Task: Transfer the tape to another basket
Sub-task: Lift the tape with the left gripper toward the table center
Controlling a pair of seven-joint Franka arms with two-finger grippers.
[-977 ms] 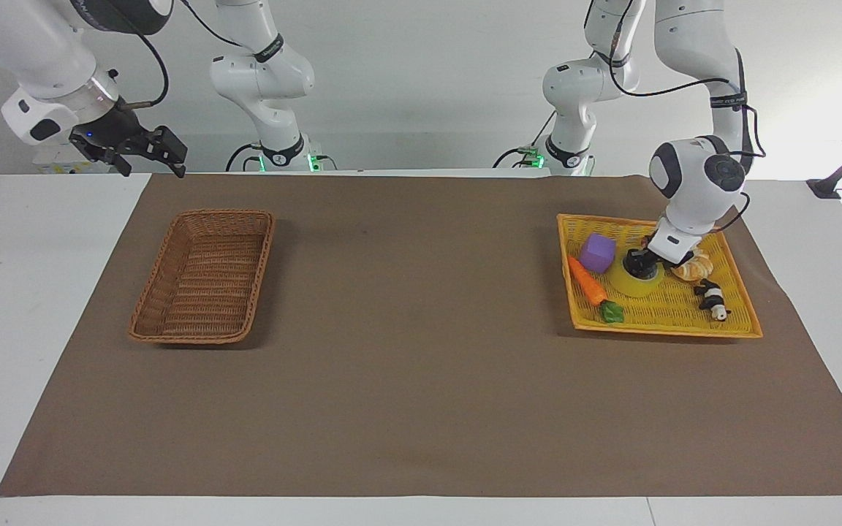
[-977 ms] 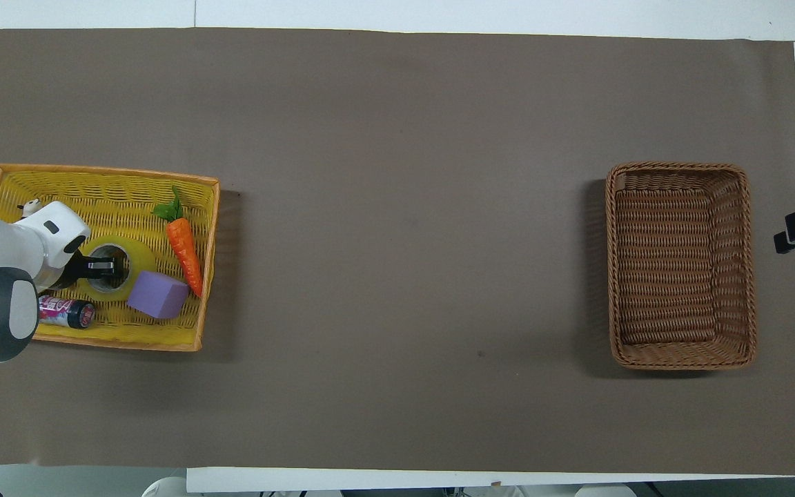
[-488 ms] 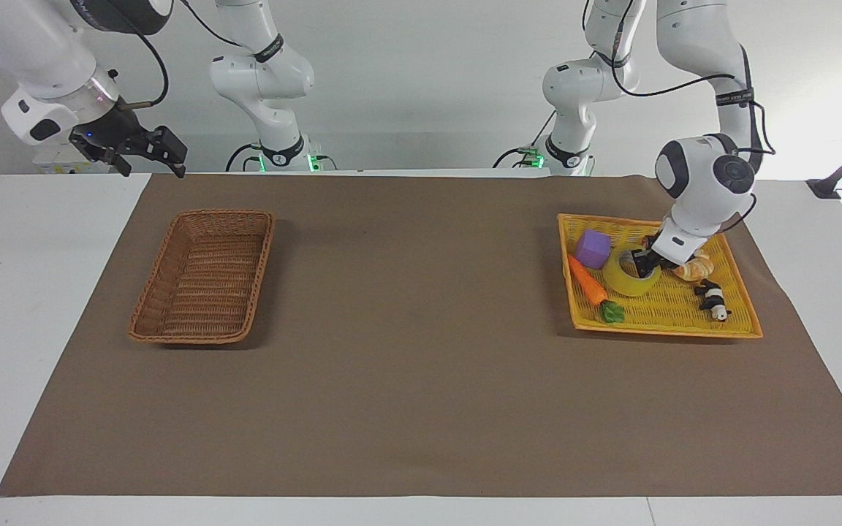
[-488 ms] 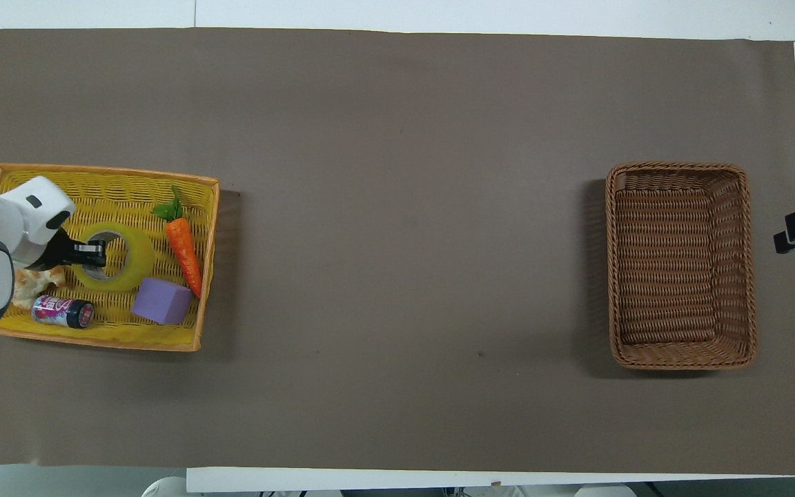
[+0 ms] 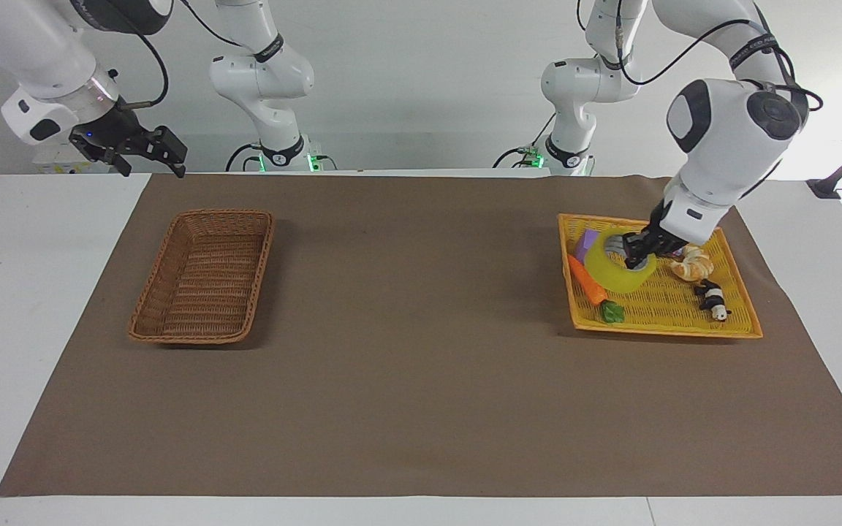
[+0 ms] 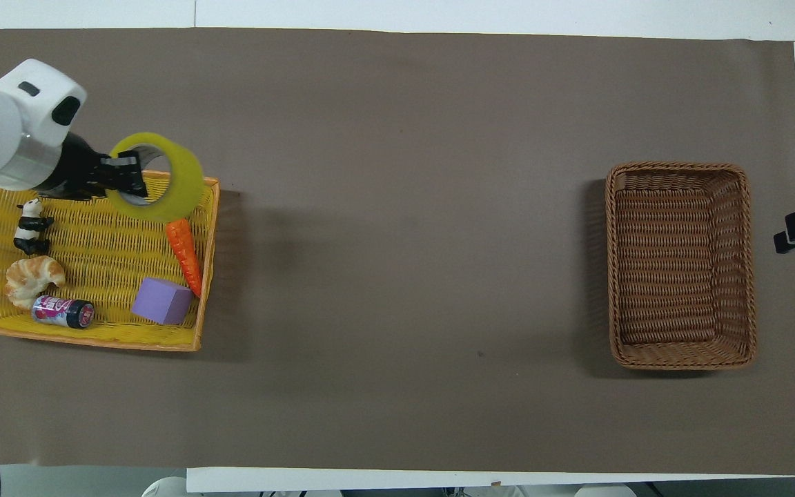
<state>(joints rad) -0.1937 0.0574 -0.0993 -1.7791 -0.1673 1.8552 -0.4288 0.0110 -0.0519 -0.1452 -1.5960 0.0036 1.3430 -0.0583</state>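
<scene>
Pinching the tape (image 5: 615,269) aloft over the yellow tray (image 5: 735,321), left jaws (image 5: 636,253) tilt downward.

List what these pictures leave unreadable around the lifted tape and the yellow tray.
- Carrot: overhead view, leafy top hidden by the tape held in the left gripper.
- Purple block: facing view, mostly hidden by the tape.
- Small can: label too small to read overhead.

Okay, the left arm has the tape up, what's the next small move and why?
Probably carry it toward the right arm's end. The left gripper holds the tape raised over the yellow tray, while the basket sits empty there and the right gripper waits beside it.
</scene>
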